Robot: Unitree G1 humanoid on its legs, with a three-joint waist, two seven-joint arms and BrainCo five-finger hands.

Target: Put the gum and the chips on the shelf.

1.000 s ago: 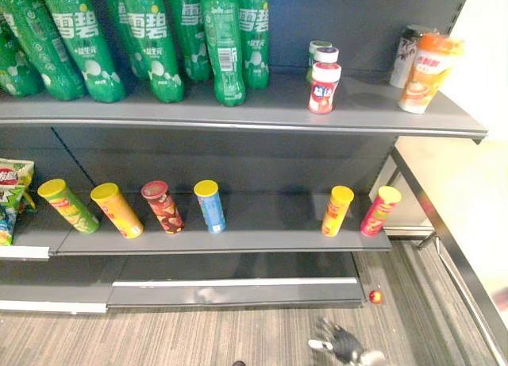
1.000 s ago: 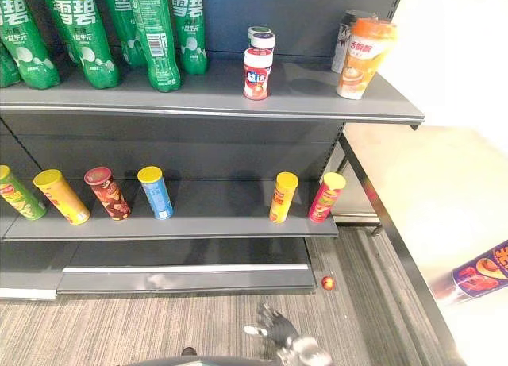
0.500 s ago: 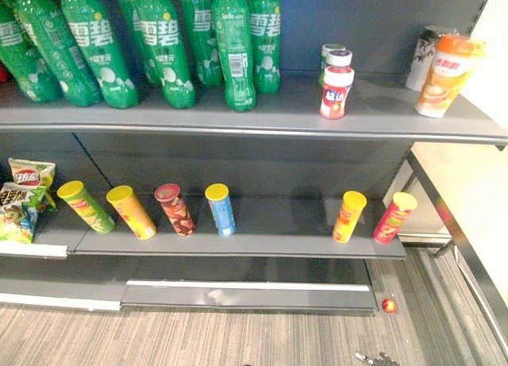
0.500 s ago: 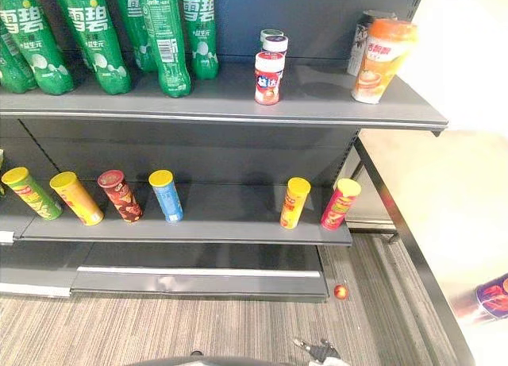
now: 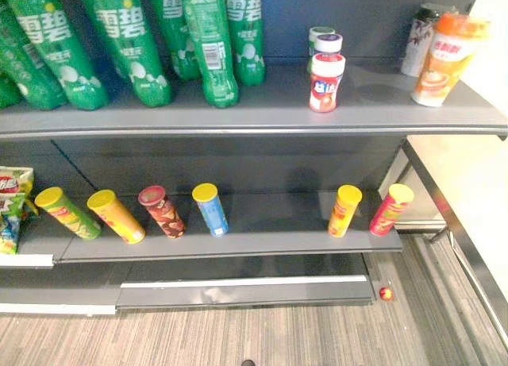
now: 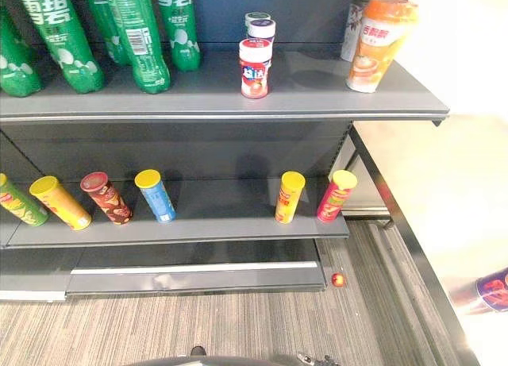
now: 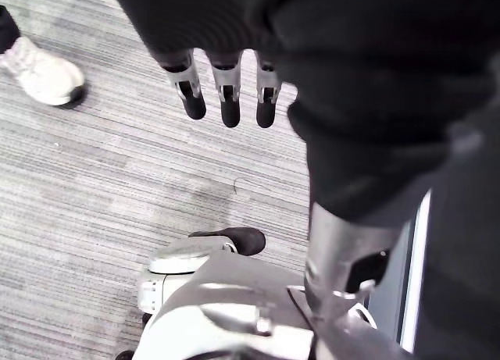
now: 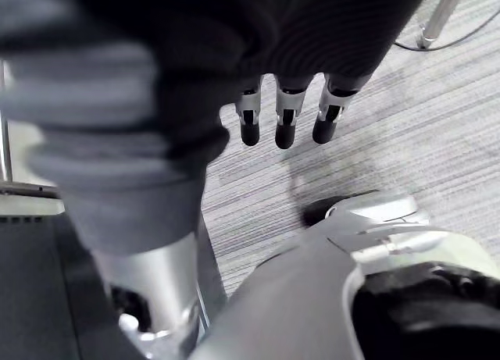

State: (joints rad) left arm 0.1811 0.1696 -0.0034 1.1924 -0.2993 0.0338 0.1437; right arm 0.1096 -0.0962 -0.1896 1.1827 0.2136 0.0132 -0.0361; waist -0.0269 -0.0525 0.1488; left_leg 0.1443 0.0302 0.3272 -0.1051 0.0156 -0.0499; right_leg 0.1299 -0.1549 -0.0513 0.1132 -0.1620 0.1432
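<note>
A red-and-white gum bottle (image 5: 326, 82) stands on the upper shelf (image 5: 262, 116), with two more capped bottles close behind it. On the lower shelf (image 5: 262, 237) several chips cans stand tilted: a yellow can (image 5: 344, 210) and a pink can (image 5: 390, 209) at the right, and blue (image 5: 210, 209), brown-red (image 5: 161, 211), orange (image 5: 116, 216) and green (image 5: 67, 213) cans further left. My left hand (image 7: 227, 102) hangs over the carpet, fingers straight, holding nothing. My right hand (image 8: 284, 122) hangs the same way, open and empty.
Green soda bottles (image 5: 127, 40) fill the upper shelf's left. Two drink cups (image 5: 441, 58) stand at its right end. Snack bags (image 5: 9, 207) sit at the lower shelf's left. A small red ball (image 5: 386, 293) lies on the carpet. A person's white shoe (image 7: 39, 71) is nearby.
My right hand has dropped from the lower part of the eye views down to their bottom edge. The camera has shifted a little; the shelf items stay put.
</note>
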